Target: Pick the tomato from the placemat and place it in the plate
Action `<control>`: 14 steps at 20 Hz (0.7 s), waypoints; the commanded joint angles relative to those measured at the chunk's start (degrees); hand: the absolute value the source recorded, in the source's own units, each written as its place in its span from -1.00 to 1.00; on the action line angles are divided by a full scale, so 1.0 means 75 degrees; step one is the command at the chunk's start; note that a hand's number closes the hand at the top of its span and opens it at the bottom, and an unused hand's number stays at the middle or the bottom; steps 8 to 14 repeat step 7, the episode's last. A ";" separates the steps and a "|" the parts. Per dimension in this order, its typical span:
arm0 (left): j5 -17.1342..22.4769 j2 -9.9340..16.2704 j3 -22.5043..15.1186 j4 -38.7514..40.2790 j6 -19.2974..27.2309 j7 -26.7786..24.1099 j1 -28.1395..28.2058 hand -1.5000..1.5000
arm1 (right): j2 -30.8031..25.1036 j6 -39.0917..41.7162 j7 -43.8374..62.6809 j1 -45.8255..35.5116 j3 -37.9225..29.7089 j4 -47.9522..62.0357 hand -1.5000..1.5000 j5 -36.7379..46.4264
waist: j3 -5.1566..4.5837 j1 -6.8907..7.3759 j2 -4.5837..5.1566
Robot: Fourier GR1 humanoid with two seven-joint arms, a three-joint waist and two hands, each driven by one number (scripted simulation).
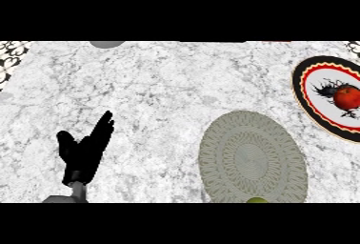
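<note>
My left hand (84,155) rests open, fingers straight, at the marble tabletop's (162,90) near left; the placemat (252,158) lies centre-right; the tomato (347,96) sits in the plate (309,102) far right, likely smooth, soft-skinned, best cupped around its middle.

I see a red tomato (347,96), plate (309,102) white with black, red and cream rim bands, grey-green placemat (243,143) in lacy rings, grey-veined white marble counter (162,90), black left hand (84,152).

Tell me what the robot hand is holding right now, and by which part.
Nothing is held. The left robot hand rests open over the counter, fingers straight. The right robot hand is out of view. The tomato already sits on the plate.
</note>
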 commanded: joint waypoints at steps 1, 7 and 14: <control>0.0012 -0.0014 -0.0013 0.0312 -0.0105 -0.0113 0.0224 0.00 | 0.0007 0.0959 -0.1416 0.0553 0.0113 -0.0045 -1.00 0.0073 | -0.0026 -0.0036 0.0034; 0.0052 -0.0078 0.0089 0.0420 -0.0014 0.0096 -0.0020 0.00 | -0.0120 0.1037 -0.1685 0.0928 0.0233 -0.0088 -1.00 0.0069 | -0.0040 -0.0123 0.0004; 0.0052 -0.0078 0.0089 0.0420 -0.0014 0.0096 -0.0020 0.00 | -0.0120 0.1037 -0.1685 0.0928 0.0233 -0.0088 -1.00 0.0069 | -0.0040 -0.0123 0.0004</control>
